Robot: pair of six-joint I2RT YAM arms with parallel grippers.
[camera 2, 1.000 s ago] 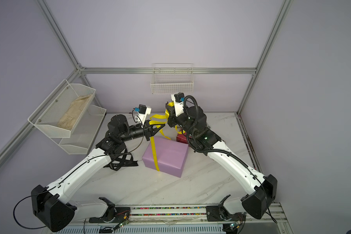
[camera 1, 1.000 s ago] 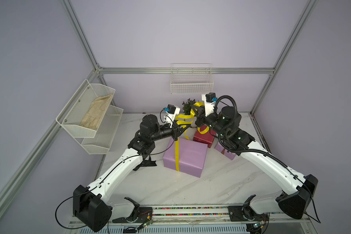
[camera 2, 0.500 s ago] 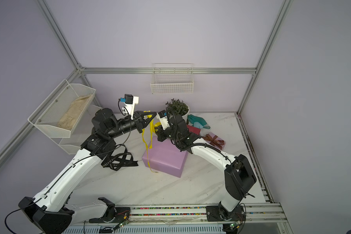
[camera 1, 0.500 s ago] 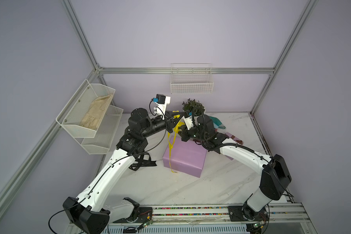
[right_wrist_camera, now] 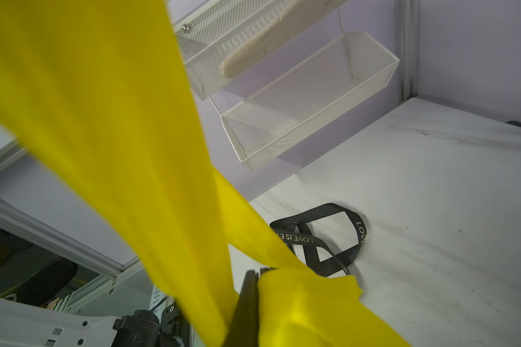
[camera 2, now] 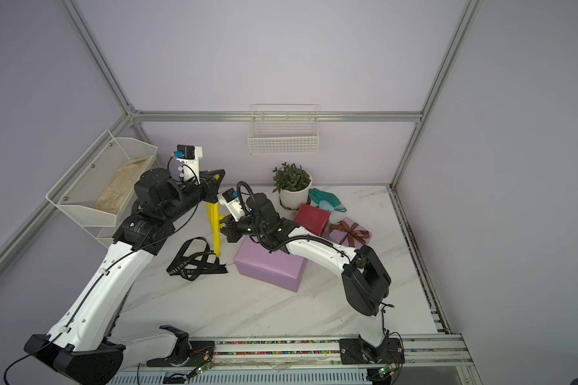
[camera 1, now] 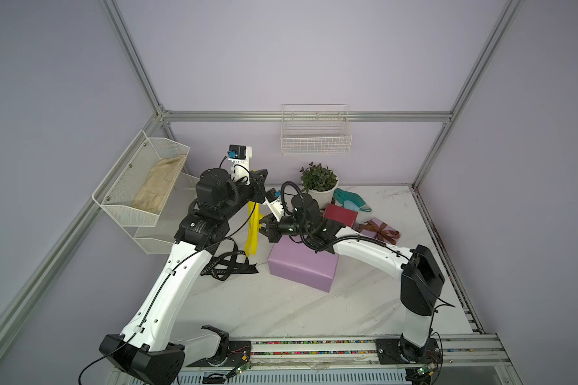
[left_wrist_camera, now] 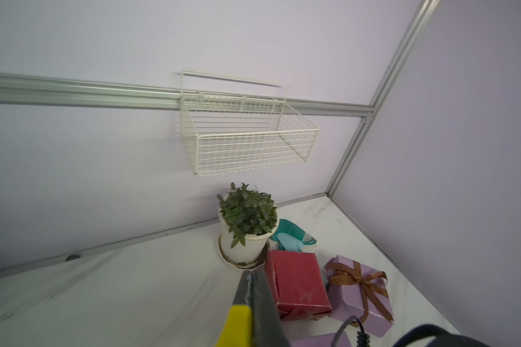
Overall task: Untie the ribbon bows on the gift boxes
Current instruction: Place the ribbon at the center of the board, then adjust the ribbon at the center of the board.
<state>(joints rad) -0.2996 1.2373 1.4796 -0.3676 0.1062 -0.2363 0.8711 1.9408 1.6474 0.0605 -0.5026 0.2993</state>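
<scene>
Your big box [camera 1: 301, 266] sits bare on the table [camera 1: 281, 306]. Behind it the red box [camera 1: 342, 215] is bare too. Just beside that, the small box [left_wrist_camera: 355, 303] wears a tied brown bow [left_wrist_camera: 358, 278]. Your left claw [camera 1: 262, 172] is raised and pinched tight on the top of the yellow ribbon [camera 1: 252, 230], which hangs clear of the boxes. Your right claw [camera 1: 263, 226] is clamped on it halfway down. The black ribbon [camera 1: 227, 266] lies loose on the table, near the big box on the left arm's side.
</scene>
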